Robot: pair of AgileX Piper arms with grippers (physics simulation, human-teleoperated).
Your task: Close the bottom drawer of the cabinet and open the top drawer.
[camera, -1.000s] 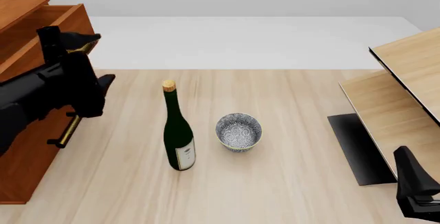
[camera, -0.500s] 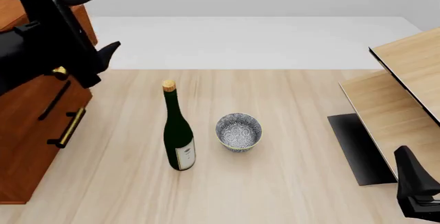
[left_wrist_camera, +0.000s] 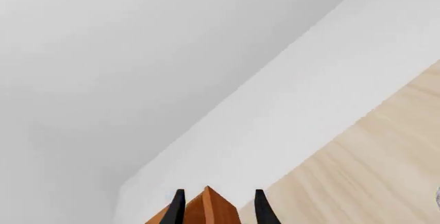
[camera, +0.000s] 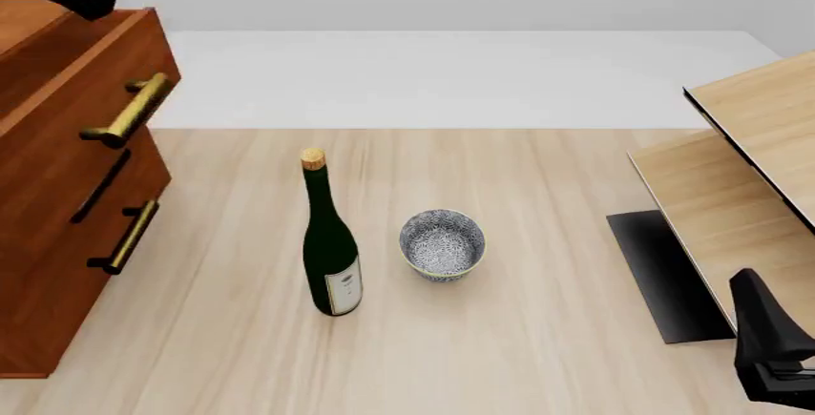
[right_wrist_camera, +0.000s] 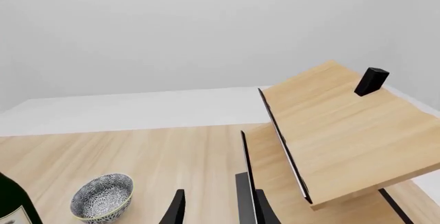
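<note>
Reddish-brown wooden cabinet [camera: 52,215] shows its top brass-handled drawer open, the lower two flush. Left gripper [left_wrist_camera: 217,207] spread over its corner; right gripper [right_wrist_camera: 216,207] spread, empty.

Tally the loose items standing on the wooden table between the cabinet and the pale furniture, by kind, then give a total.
Wine bottle: 1
Patterned bowl: 1
Total: 2
</note>
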